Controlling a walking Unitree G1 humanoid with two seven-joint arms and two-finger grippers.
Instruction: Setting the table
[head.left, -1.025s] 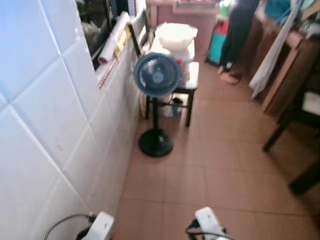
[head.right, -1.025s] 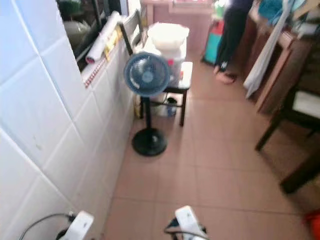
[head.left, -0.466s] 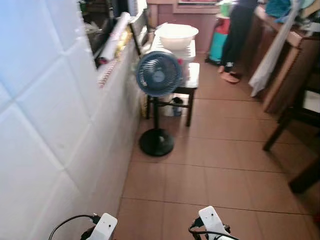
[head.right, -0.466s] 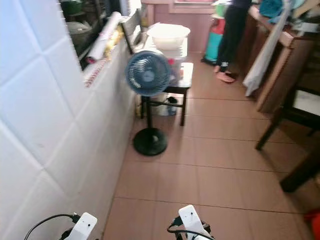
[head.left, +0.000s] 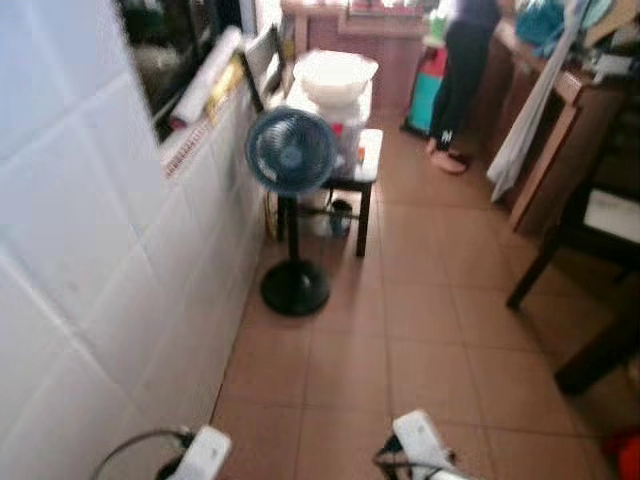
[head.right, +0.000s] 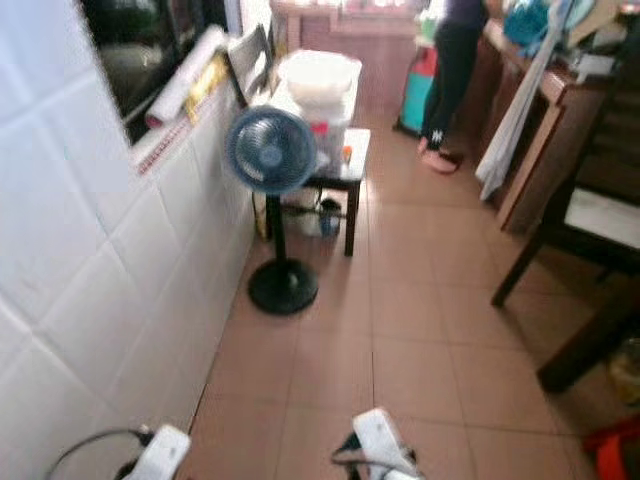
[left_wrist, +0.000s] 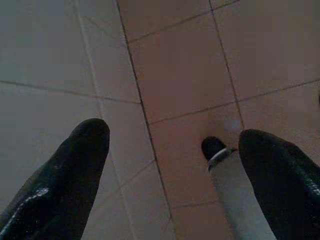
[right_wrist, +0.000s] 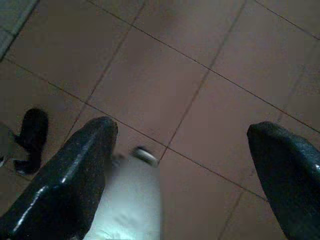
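Note:
Both arms hang low, their white wrists at the bottom of the eye views: left arm (head.left: 201, 456), right arm (head.left: 421, 446). My left gripper (left_wrist: 174, 135) is open above the brown floor tiles beside the white wall, with nothing between its fingers. My right gripper (right_wrist: 184, 130) is also open over bare floor tiles. A white bowl (head.left: 335, 75) sits on stacked white items on a dark chair ahead by the wall. A dark wooden chair (head.left: 590, 215) with a pale seat stands at the right.
A blue standing fan (head.left: 291, 152) on a black round base stands by the white tiled wall (head.left: 90, 250) on my left. A person (head.left: 462, 70) in dark trousers stands at the far end. Wooden furniture with hanging cloth (head.left: 530, 110) lines the right. Brown floor runs ahead.
The whole picture has shifted a little and blurred, so the camera moved. Fan, bowl and person keep their places; both arms have moved a little.

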